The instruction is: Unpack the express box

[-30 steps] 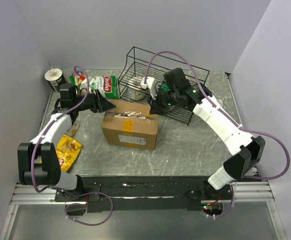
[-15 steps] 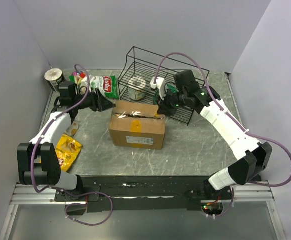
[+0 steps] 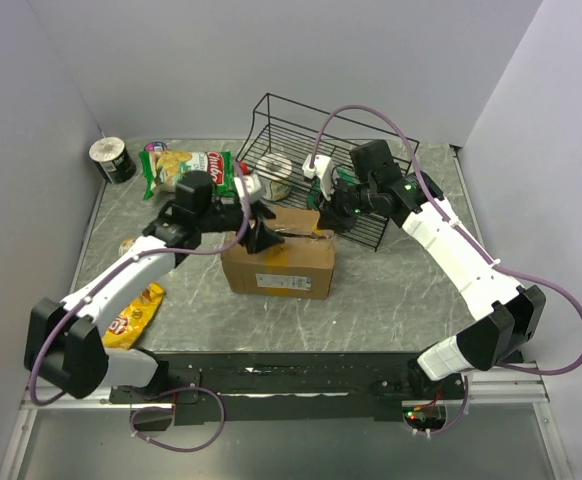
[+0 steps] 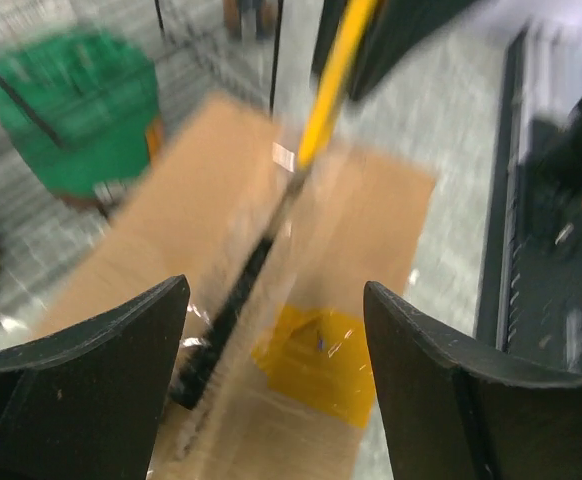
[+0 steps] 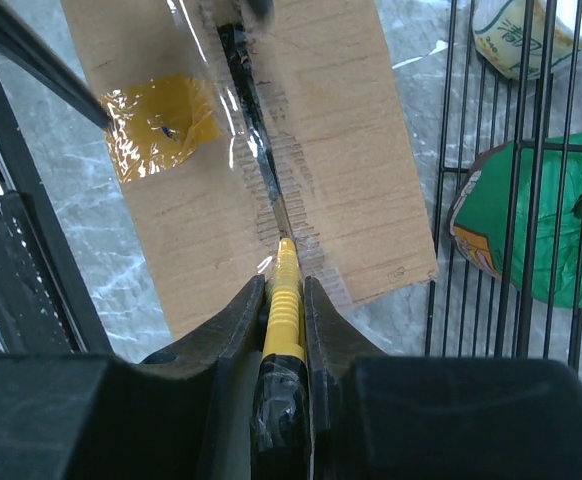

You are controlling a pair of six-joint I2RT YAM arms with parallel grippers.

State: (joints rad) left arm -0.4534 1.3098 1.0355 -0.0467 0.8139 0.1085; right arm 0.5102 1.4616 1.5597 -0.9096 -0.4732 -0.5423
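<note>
Legible text: roughly "Chuba" on the green chip bag; print on the express box's [image 3: 296, 258] white label [image 3: 273, 281] is too small.

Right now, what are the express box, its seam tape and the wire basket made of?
Express box: matte brown cardboard, faintly ribbed, likely corrugated. Seam tape: clear glossy plastic film, showing glare. Wire basket: thin black rods, probably coated metal.

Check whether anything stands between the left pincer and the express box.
Nothing visible does. The left pincer hangs open just over the express box, above its taped top. The right pincer holds a yellow cutter on the seam at the opposite end.
</note>
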